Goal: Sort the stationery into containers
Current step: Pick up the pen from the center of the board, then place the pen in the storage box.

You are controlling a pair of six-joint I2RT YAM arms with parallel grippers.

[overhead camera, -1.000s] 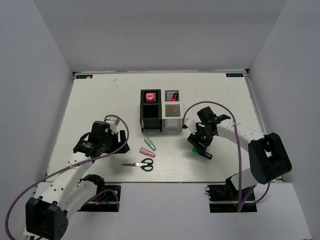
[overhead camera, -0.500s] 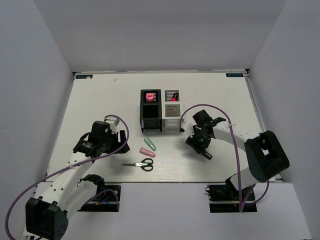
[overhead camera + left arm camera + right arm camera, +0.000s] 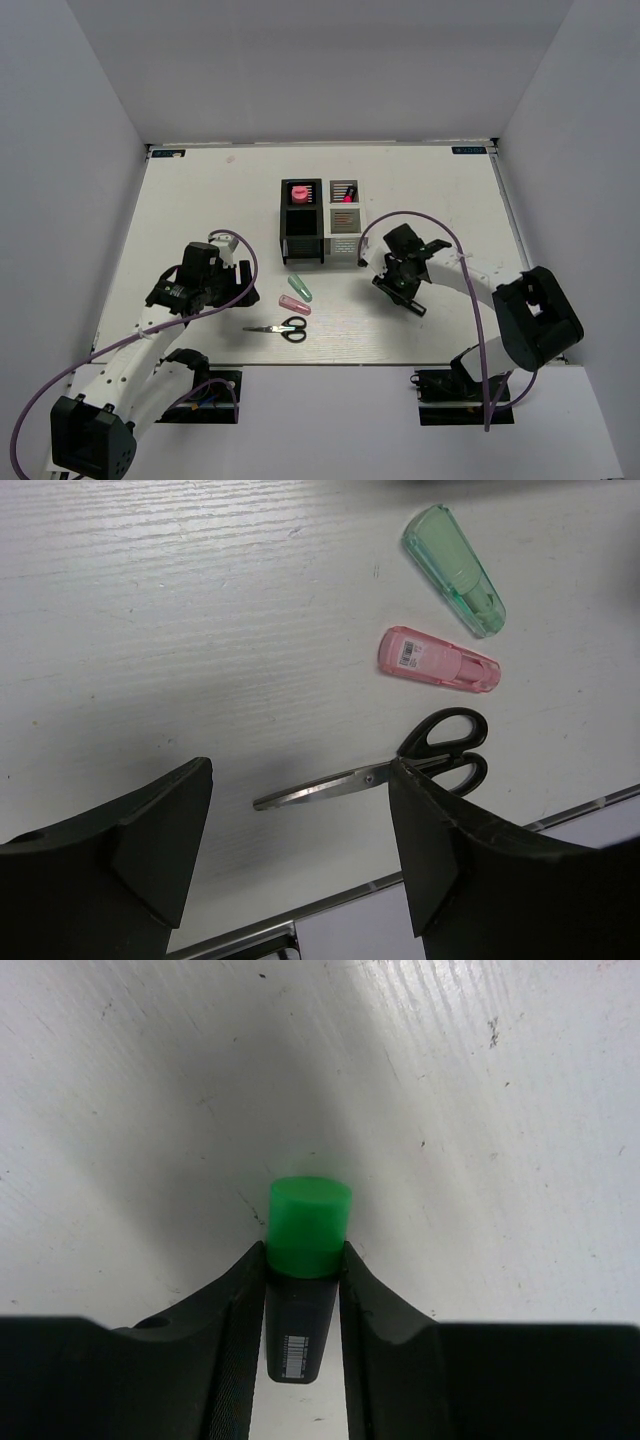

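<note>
Grainy white table (image 3: pixel 500 1110), ribbed right pincer (image 3: pixel 305 1265) clamping cylindrical green-capped highlighter (image 3: pixel 310 1215)

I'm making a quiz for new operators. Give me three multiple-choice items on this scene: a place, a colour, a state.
1. Where are the scissors? A) flat on the table, by the pink piece B) in a black box C) in the right jaws
2. What colour is the cap of the highlighter in the right jaws? A) orange B) green C) pink
3. How are the left jaws? A) shut on the scissors B) shut on a pen C) open, holding nothing
Answers: 1 A, the left wrist view shows them lying there; 2 B, a green cap sticks out between the jaws; 3 C, they are spread wide, gripping nothing.
</note>
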